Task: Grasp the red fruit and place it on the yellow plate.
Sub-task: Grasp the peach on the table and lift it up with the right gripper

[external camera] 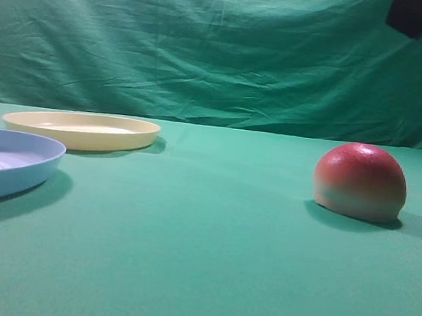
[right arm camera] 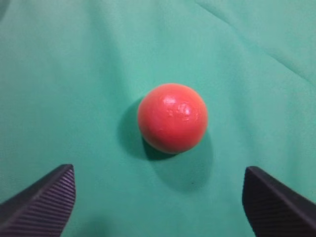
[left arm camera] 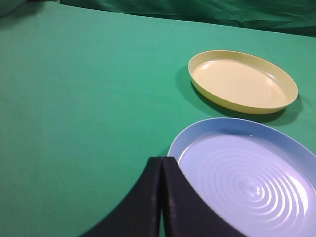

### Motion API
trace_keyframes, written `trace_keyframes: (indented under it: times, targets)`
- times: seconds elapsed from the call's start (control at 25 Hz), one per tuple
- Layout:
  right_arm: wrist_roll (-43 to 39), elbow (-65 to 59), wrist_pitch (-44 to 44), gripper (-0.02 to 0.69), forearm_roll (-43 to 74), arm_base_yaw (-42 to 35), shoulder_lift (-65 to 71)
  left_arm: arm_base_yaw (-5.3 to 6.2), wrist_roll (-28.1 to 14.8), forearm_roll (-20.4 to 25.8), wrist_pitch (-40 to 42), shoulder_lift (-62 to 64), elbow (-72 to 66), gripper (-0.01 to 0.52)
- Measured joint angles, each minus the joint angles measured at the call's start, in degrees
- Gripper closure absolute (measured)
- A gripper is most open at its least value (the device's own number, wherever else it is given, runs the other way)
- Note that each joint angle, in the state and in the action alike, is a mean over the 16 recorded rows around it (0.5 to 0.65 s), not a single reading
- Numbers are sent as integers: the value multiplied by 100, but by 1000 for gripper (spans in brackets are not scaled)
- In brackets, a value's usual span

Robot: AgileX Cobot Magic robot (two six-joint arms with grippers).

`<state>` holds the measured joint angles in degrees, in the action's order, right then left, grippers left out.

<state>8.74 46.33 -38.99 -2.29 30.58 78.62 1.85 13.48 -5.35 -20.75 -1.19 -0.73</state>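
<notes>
The red fruit (external camera: 359, 181) rests on the green cloth at the right, red on top and pale at its base. From above, the right wrist view shows the fruit (right arm camera: 173, 117) as a red dome. My right gripper (right arm camera: 158, 172) hovers over the cloth just short of it, open wide, with nothing between its ribbed fingers (right arm camera: 49, 197). The yellow plate (external camera: 82, 129) lies far left at the back and holds nothing. My left gripper (left arm camera: 162, 159) is shut on nothing, beside the near rim of the blue plate, with the yellow plate (left arm camera: 242, 81) beyond.
A light blue ridged plate (external camera: 6, 163) sits at the left front edge, close to the yellow one; it also fills the lower right of the left wrist view (left arm camera: 247, 173). A green backdrop hangs behind. A dark piece of the right arm (external camera: 415, 13) shows at top right.
</notes>
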Motion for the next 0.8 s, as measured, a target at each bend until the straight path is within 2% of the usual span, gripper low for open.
trace_keyframes:
  times: [0.52,0.68,0.8]
  targets:
    - [-2,100,974,2,-25,0,1479,0,0,0,0,0,0,514]
    - [-2,170,1146,45,-31,0,1768,0,0,0,0,0,0,514]
    - [-2,225,1213,103,-36,1,1914,0,0,0,0,0,0,514]
